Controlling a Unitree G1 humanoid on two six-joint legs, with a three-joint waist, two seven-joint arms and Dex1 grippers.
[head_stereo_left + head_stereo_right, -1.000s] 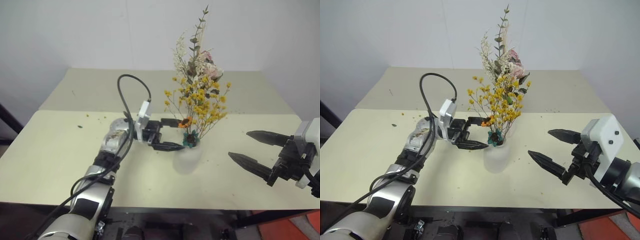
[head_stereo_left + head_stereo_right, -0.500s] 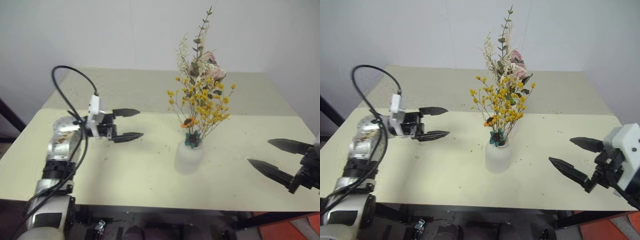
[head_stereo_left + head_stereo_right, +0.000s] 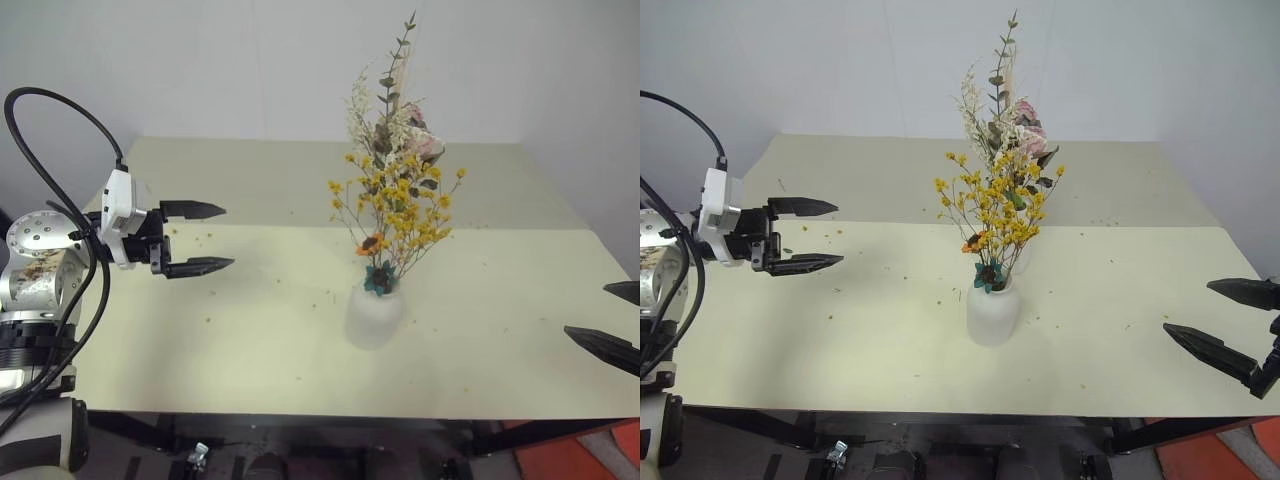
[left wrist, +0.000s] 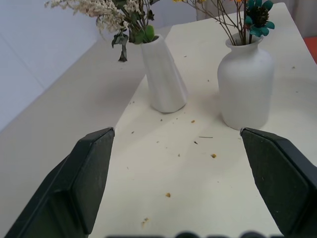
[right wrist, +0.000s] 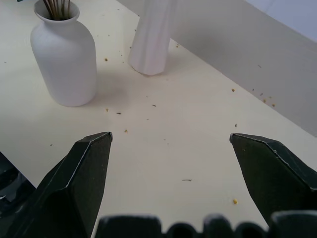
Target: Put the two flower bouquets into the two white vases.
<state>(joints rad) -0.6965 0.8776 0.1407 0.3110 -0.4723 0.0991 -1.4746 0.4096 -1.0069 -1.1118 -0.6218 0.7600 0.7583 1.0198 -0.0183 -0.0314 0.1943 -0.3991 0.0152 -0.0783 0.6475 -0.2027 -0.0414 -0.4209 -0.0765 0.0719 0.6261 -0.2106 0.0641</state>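
Now both bouquets are standing in their vases on the cream table (image 3: 200,350). The shorter white vase (image 3: 993,313), squat and rounded, is sitting near the middle of the table, a little toward the front edge. The small bunch of yellow-orange blossoms (image 3: 997,208) is rising out of its narrow mouth on thin brown stems, and one teal flower is sitting just at the rim. Behind this vase, and just beside it, the tall slim vase (image 4: 163,74) is standing; in the head views the yellow bunch is hiding most of it. It is holding the larger bouquet (image 3: 395,110) of cream sprigs, pink roses and dark leaves, which is reaching higher than the yellow one. In the left wrist view the two vases are standing apart, not touching.

The left gripper (image 3: 198,238) is hovering above the left part of the table, well apart from the vases, and is pointing toward them. Its two black fingers are spread wide and nothing is between them. The right gripper (image 3: 1228,322) is showing at the right edge, near the front right corner of the table, also well away from the vases. Its fingers are standing wide apart too, and it is holding nothing.

Small crumbs of dried petals (image 5: 234,90) are lying scattered over the table surface around the vases.
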